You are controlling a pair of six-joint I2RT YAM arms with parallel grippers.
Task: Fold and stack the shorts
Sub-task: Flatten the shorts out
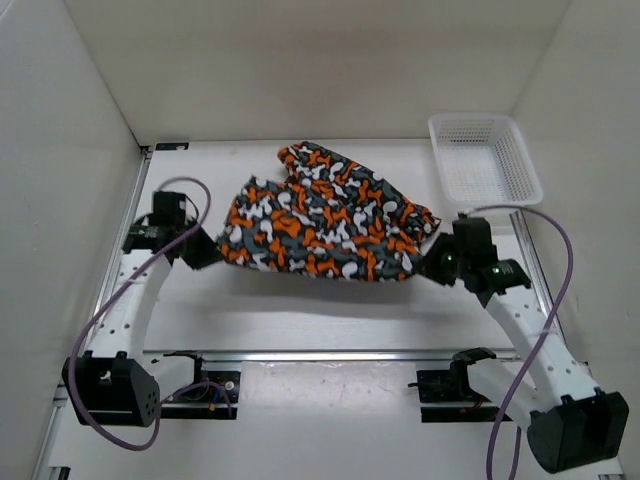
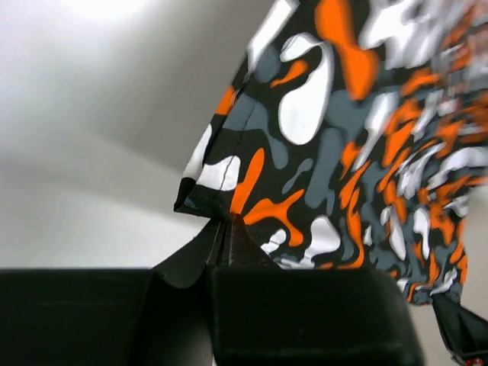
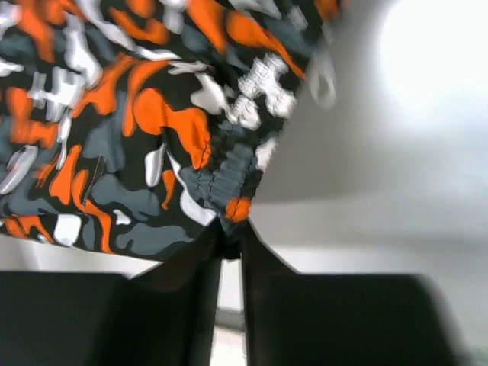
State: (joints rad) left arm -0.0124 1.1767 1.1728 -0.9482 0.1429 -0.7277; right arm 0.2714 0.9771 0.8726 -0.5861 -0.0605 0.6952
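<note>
Above the white table (image 1: pixel 300 330), the shorts (image 1: pixel 325 225) hang stretched between both arms, soft, rumpled, blotch-printed cloth; no neat fold shows, so folding and stacking look mostly ahead. The left gripper (image 2: pixel 227 229) has a hemmed corner, the right gripper (image 3: pixel 231 229) a gathered elastic edge, the left jaws closed tight, the right ones starting to open.

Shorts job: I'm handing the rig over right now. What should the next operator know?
Left gripper: shut on one edge of the shorts.
Right gripper: starting to open on the opposite edge.
Shorts: stretched between both arms, apparently lifted off the table.
Basket: far right corner, apart from the shorts.
Done: gripped and spread.
Left: fold, then stack.
</note>
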